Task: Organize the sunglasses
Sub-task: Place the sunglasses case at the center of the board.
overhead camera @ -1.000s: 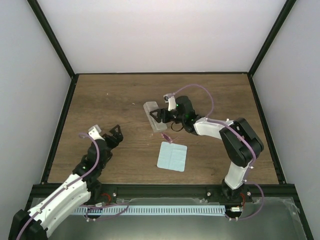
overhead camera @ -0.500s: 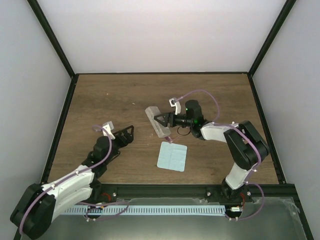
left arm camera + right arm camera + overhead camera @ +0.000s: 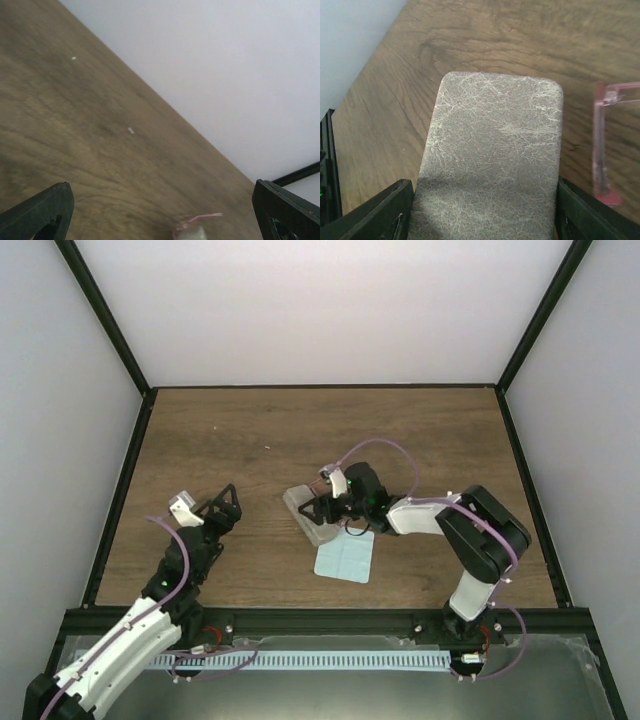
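The grey case [image 3: 490, 150] is closed and lies flat between my right gripper's [image 3: 485, 215] fingers, which are shut on its two long sides. In the top view the case [image 3: 303, 508] sits at mid table with the right gripper [image 3: 320, 510] on its right end. The sunglasses [image 3: 602, 150] show as a thin pink frame on the wood just right of the case. My left gripper [image 3: 227, 503] is open and empty, left of the case. Its wrist view shows a pink sliver [image 3: 200, 218] at the bottom edge.
A light blue square cloth [image 3: 345, 556] lies flat just in front of the case and the right gripper. Black frame rails [image 3: 115, 490] edge the wooden table [image 3: 250, 440], with white walls beyond.
My right gripper has brought the case nearer and slightly left, down towards the blue cloth. My left arm has barely moved, its gripper still open to the left of the case.
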`<action>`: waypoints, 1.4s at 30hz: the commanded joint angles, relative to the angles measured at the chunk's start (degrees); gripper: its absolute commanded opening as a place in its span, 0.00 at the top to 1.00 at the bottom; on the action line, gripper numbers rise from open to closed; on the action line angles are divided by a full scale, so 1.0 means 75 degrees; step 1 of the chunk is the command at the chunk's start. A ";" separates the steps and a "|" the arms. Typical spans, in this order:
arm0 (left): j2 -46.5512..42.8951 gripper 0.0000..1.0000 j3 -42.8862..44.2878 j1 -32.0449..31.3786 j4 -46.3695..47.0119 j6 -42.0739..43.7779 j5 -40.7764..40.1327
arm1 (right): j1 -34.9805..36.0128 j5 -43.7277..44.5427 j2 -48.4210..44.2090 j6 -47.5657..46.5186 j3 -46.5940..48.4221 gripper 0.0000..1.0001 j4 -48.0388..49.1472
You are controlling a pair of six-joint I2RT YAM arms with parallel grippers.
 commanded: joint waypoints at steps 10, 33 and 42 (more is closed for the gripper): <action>0.0786 0.00 0.0056 0.0026 -0.0557 -0.0183 -0.0558 | 0.1238 0.1979 0.1091 -0.0671 0.1423 0.38 -0.1278; 0.0906 0.00 0.0053 0.0026 -0.0633 -0.0101 -0.0800 | 0.1959 0.3893 0.2034 -0.0993 0.2695 0.13 -0.2543; 0.0872 0.00 0.0042 0.0026 -0.0704 -0.0119 -0.0824 | 0.2075 0.4432 0.1999 -0.0892 0.2788 0.26 -0.2784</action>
